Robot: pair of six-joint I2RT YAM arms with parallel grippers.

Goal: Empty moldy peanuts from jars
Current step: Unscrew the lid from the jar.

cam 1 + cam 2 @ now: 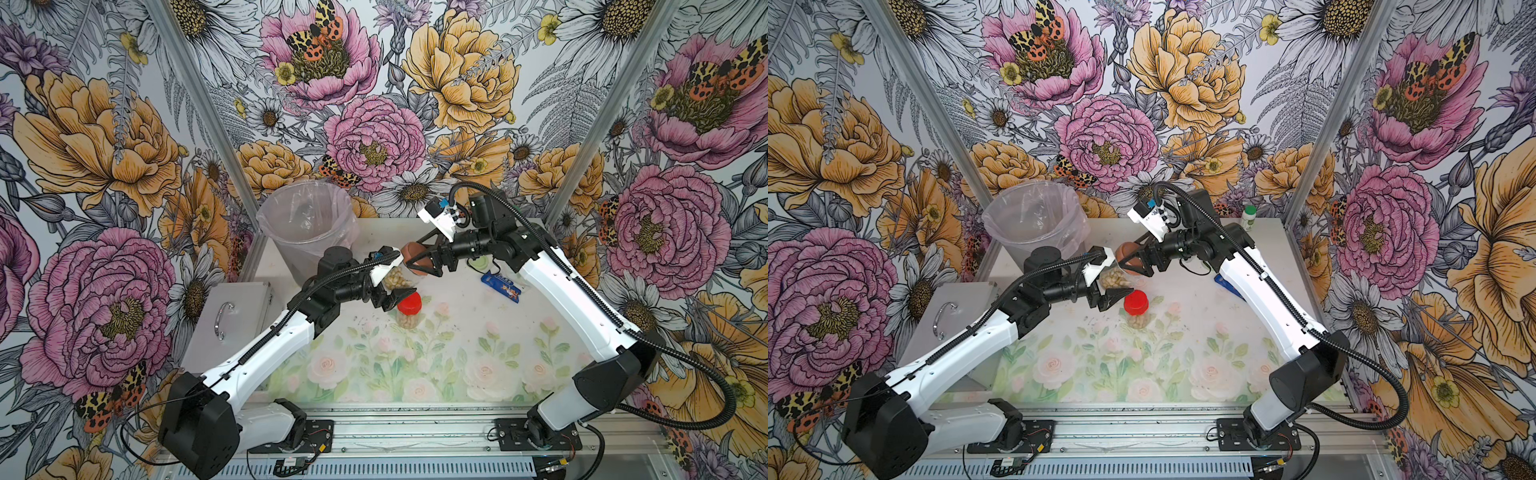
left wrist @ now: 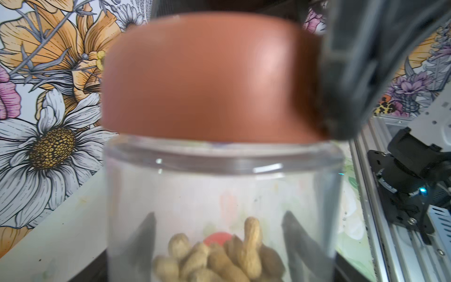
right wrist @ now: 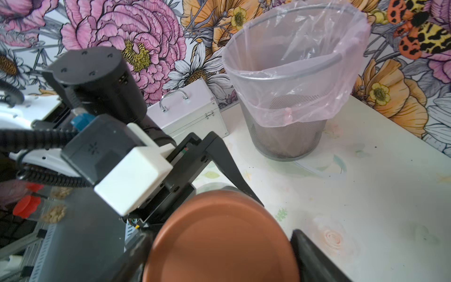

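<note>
Your left pincer (image 1: pixel 395 277) was clamped on the clear body of the brown-lidded jar (image 2: pixel 219 180). It held the jar tilted above the desk (image 1: pixel 465 332), with the lid end toward the right arm. Your right pincer (image 1: pixel 417 261) was closed on the brown lid (image 2: pixel 207 78), one finger on each side, and the lid sat on the jar's mouth. The moldy peanuts (image 2: pixel 219 256) lay heaped at the jar's far end, away from the lid. The red-lidded jar (image 1: pixel 409 309) stood upright on the desk just beside the left pincer, with peanuts inside it too. The green-lidded jar (image 1: pixel 481 262) sat farther back, partly hidden behind the right arm. The lined bin (image 1: pixel 286 245) stood at the desk's far left corner.
</note>
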